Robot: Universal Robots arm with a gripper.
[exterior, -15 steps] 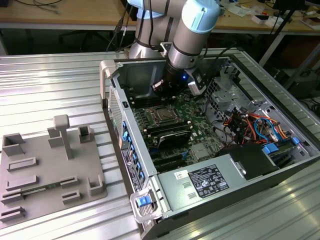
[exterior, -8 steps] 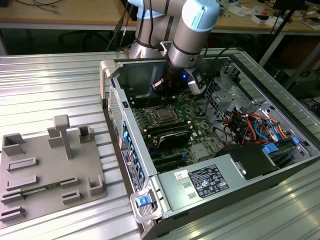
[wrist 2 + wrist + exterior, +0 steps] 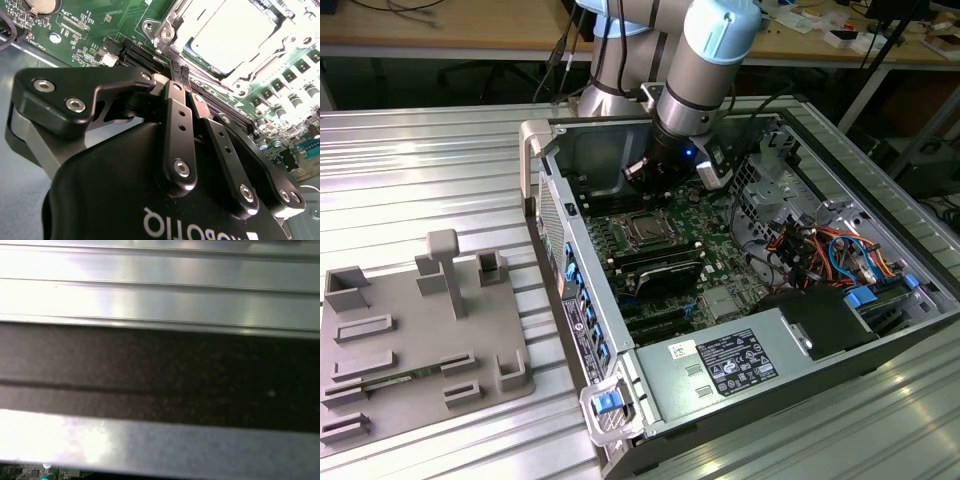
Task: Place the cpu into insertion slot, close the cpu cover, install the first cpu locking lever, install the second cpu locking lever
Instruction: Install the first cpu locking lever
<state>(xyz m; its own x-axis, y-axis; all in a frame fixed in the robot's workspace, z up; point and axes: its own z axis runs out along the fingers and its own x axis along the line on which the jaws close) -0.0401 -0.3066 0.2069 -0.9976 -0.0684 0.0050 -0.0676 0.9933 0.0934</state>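
The gripper reaches down into the open computer case, its black fingers pressed together with nothing between them. Just beyond the fingertips sits the cpu — silver top up, seated in the insertion slot (the cpu cover lies down around it). Green motherboard spreads beneath.
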